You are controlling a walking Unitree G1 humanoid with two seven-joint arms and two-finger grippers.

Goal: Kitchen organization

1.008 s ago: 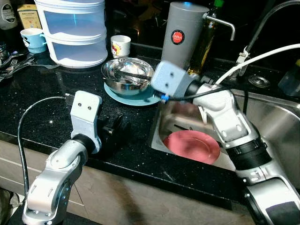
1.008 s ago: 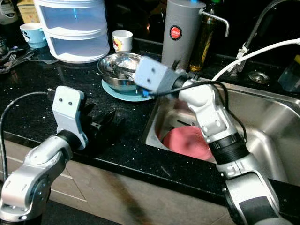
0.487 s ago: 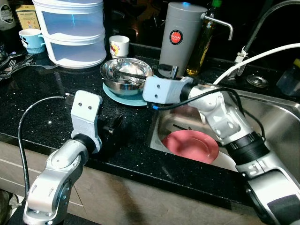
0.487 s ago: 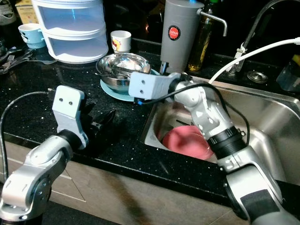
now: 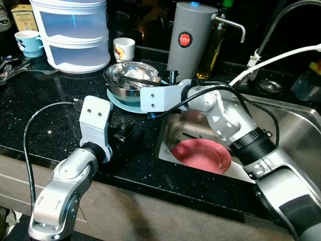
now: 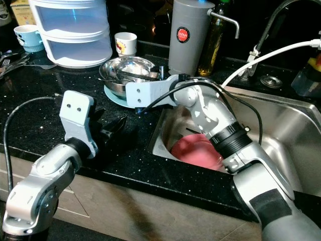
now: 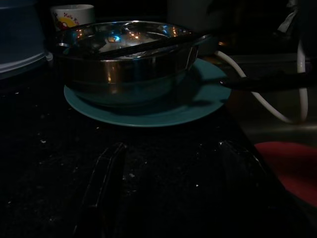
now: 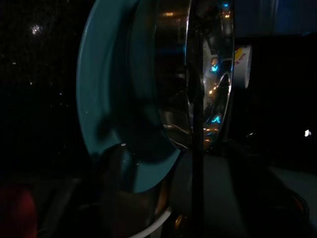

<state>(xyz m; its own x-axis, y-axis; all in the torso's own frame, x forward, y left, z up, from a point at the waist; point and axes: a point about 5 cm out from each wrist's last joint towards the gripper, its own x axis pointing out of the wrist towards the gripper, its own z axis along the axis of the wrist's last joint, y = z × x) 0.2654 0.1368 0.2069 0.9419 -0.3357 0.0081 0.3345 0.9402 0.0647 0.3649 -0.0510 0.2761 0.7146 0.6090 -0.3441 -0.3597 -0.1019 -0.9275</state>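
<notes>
Right gripper [image 5: 159, 80] sits at upper centre of the left eye frame, at the near rim of the steel bowl [image 5: 129, 80]. A black utensil lies across the bowl's mouth; in the right wrist view its handle runs between the fingers. Fingers straddle the handle; whether they have closed on it I cannot tell.

Bowl stands on a teal plate [image 5: 119, 102], on the black counter [image 5: 45, 120] just left of the sink [image 5: 296, 125]. Pink plate [image 5: 201, 156] lies in the sink bottom, lower centre-right.

Left gripper [image 5: 123, 136] hovers low over the counter at centre-left, fingers spread and empty, pointing toward the bowl and teal plate, near but apart.

Judgement: step in hand is gripping the utensil by its handle to lift it out of the bowl, probably toward the sink.

Notes for doing it well:
- Seat the handle deep between the fingers before closing; a thin handle is likely to slip.
- Lift straight up first so the bowl is not dragged off the counter edge.
- Do not tip the bowl; its contents are unclear.
- Mind the white hose [image 5: 281, 56] and grey canister [image 5: 185, 40] close behind.
</notes>
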